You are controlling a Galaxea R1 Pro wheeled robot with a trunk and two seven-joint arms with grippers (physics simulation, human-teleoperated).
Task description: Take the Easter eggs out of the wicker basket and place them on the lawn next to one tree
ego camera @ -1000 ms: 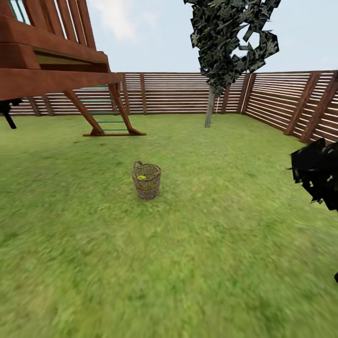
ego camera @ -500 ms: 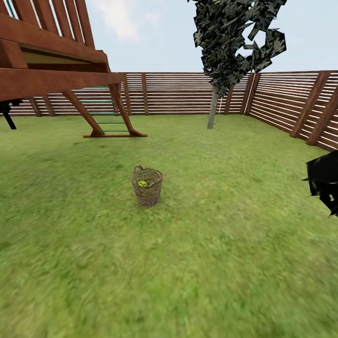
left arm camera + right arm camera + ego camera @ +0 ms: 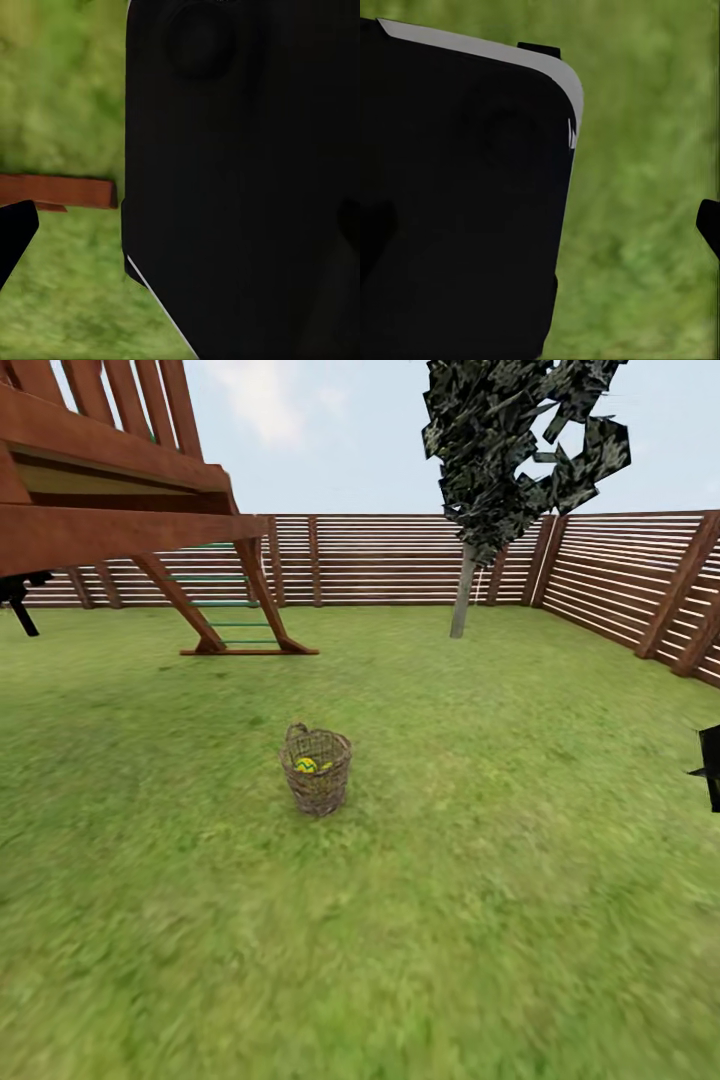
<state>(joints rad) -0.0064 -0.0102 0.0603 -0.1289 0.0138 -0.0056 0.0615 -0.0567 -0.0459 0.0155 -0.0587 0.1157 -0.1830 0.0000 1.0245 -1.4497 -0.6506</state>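
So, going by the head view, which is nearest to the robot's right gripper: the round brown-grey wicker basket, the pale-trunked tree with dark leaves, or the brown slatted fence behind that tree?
1. Wicker basket: nearest, mid-lawn, just ahead.
2. Pale-trunked tree: farther, ahead to the right.
3. Slatted fence, back stretch: farthest, behind the tree.

Lawn (image 3: 480,880): wicker basket (image 3: 316,770) upright mid-grass; tree (image 3: 463,592) + wooden play frame (image 3: 235,600) stand further back.
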